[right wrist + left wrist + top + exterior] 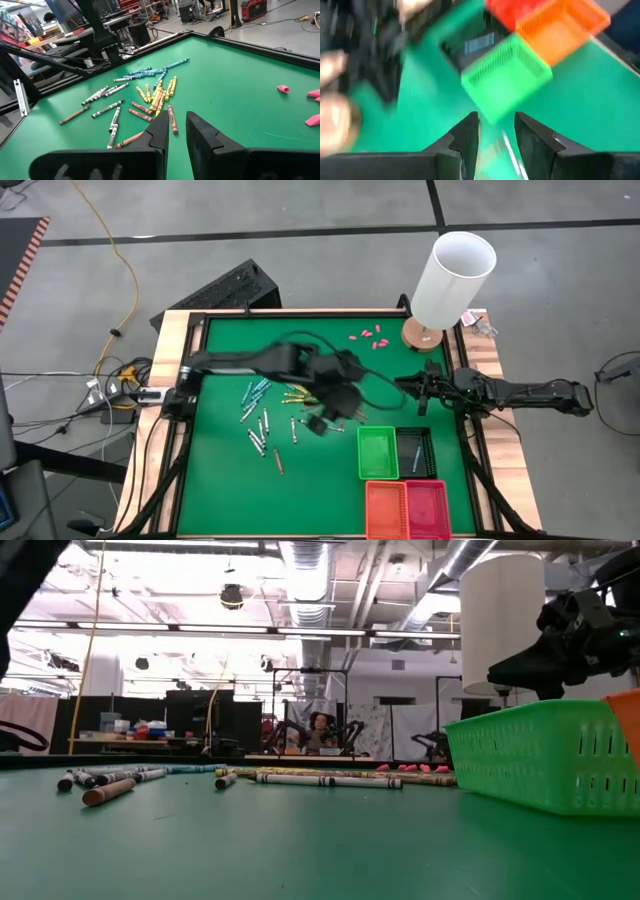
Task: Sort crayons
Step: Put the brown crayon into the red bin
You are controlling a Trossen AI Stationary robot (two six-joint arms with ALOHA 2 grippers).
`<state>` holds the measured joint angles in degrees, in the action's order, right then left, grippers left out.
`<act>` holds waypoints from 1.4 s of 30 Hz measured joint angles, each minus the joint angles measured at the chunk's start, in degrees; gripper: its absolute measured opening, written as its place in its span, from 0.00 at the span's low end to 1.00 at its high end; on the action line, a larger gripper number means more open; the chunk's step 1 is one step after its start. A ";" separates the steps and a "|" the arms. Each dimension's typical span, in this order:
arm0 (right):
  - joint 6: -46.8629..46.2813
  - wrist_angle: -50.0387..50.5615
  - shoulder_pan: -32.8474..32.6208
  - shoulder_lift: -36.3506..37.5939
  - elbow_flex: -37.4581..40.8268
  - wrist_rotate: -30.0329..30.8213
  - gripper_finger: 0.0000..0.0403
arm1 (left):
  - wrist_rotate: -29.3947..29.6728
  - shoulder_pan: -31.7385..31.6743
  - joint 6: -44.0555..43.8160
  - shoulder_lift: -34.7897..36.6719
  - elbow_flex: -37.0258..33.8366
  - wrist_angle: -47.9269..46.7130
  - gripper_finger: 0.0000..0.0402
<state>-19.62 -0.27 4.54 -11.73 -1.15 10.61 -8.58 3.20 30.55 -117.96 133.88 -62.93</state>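
Left gripper [495,131] over mid-table, fingers parted, a pale crayon [510,150] blurred between them; gripped or not, cannot tell. Just beyond, green basket [507,80], then black, orange and red baskets toward the table's near right corner. Crayons [150,92] scattered left of centre. Right gripper [176,131] near the right edge, fingers slightly apart, nothing between.
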 joint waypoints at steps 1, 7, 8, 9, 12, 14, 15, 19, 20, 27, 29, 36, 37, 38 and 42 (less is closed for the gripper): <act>0.00 0.00 0.00 0.00 0.00 0.00 0.17 | 0.58 -0.77 -1.34 1.58 -0.02 -3.73 0.28; -0.42 0.00 0.00 0.00 0.00 -0.04 0.17 | -6.88 -8.75 -9.45 13.22 -4.98 -12.78 0.25; -0.44 0.00 0.00 0.00 0.00 -0.04 0.17 | -6.98 -9.67 -10.14 15.98 -7.41 -11.25 0.25; -0.44 0.00 0.00 0.00 0.00 -0.04 0.17 | -6.00 -10.18 -10.27 19.08 -10.64 -9.06 0.24; -0.42 0.00 0.00 0.00 0.00 -0.04 0.17 | -2.03 -10.49 -10.25 27.98 -24.10 1.68 0.22; -0.35 0.00 0.00 0.00 0.00 -0.04 0.17 | -1.09 -10.49 -10.42 33.39 -35.49 11.72 0.21; -0.07 0.00 0.00 0.00 0.00 -0.04 0.17 | -0.84 -10.49 -10.84 35.93 -41.53 16.88 0.21; -0.02 0.00 0.00 0.00 0.00 -0.04 0.17 | 3.25 -11.12 -12.95 42.82 -62.83 40.16 0.21; -0.02 -0.01 0.00 0.00 0.00 -0.04 0.17 | 4.26 -11.39 -13.32 43.25 -67.22 45.72 0.22; -0.46 0.00 0.15 -0.01 0.00 -0.04 0.17 | 1.95 -13.21 -12.96 38.52 -80.56 65.55 0.29; -0.45 -0.02 0.16 0.00 0.00 0.04 0.17 | 0.76 -13.22 -11.43 35.76 -80.44 66.93 0.32; -0.44 -0.20 0.15 0.00 0.00 1.31 0.17 | 0.28 -13.66 -9.63 24.22 -74.98 63.88 0.47; -0.42 -0.20 0.16 0.00 0.00 1.31 0.17 | 0.33 -13.71 -9.06 22.45 -73.58 62.94 0.48; -0.44 -0.20 0.15 -0.01 0.00 1.32 0.17 | 0.37 -13.73 -8.46 20.94 -72.18 62.24 0.50; -0.42 -0.17 0.15 0.00 0.00 1.38 0.17 | 2.46 -13.67 -6.62 16.04 -66.69 58.59 0.51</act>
<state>-20.03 -0.45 4.69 -11.73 -1.15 11.99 -6.12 -10.47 23.93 -101.92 67.20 -4.34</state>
